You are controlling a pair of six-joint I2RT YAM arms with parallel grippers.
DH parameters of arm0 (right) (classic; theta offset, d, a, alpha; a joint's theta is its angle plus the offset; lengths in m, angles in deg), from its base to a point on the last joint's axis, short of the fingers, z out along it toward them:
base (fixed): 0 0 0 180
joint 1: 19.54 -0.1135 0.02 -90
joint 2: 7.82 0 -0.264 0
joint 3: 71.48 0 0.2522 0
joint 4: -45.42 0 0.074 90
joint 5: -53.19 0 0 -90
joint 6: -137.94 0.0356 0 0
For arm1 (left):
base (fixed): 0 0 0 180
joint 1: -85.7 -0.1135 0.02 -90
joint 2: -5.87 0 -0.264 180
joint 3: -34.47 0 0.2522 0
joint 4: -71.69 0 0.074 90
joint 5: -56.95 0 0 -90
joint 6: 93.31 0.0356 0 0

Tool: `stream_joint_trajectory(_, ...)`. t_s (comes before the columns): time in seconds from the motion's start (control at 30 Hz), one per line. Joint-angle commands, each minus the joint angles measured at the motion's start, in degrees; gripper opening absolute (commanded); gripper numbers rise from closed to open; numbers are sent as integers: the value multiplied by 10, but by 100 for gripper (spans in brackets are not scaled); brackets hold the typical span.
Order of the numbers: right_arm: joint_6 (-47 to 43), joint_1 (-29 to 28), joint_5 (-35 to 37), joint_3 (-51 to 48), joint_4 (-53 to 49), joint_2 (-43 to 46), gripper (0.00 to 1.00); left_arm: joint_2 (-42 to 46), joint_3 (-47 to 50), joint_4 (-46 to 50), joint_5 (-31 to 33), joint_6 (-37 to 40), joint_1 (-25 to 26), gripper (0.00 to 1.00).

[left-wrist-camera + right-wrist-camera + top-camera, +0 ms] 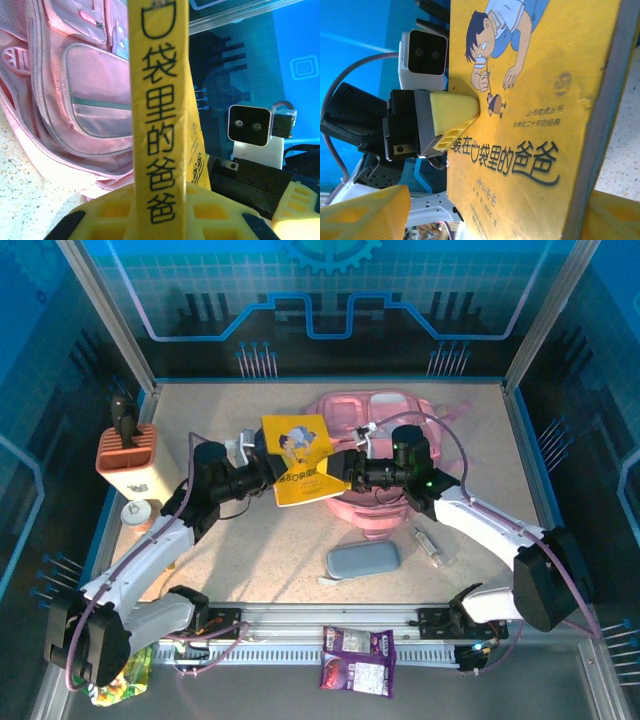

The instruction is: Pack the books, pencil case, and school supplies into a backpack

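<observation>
yellow book [300, 465] clenched in left jaws; right jaws released astride it: close squarely before steering toward backpack [380, 412].

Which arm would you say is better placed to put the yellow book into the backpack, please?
Right, probably. The left gripper is shut on the yellow book, held up right by the pink backpack. The right gripper is closing on the book's edge.
</observation>
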Motion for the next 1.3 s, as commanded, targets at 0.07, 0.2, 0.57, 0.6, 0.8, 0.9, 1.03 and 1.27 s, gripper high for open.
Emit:
stream_joint_trajectory(0.07,-8,-7,-20,4,10,-5,60,9,-4,-3,15,31,19,0)
stream_joint_trajectory(0.2,-50,-8,-4,13,-53,-4,42,14,-4,-1,22,42,27,0)
stream_joint_trajectory(0.57,-160,13,107,38,-214,70,0,9,-20,42,35,72,38,38)
stream_joint_trajectory(0.6,-168,18,116,37,-225,80,0,11,-24,53,38,79,38,45)
stream_joint_trajectory(0.8,-223,69,167,27,-314,144,0,20,-53,148,82,148,39,71)
stream_joint_trajectory(0.9,-249,95,197,25,-377,181,0,8,-66,178,106,194,48,75)
stream_joint_trajectory(1.03,-260,132,238,12,-447,236,0,-42,-109,212,134,286,78,81)
stream_joint_trajectory(1.27,-262,171,278,-9,-564,325,0,-159,-201,209,162,421,136,81)
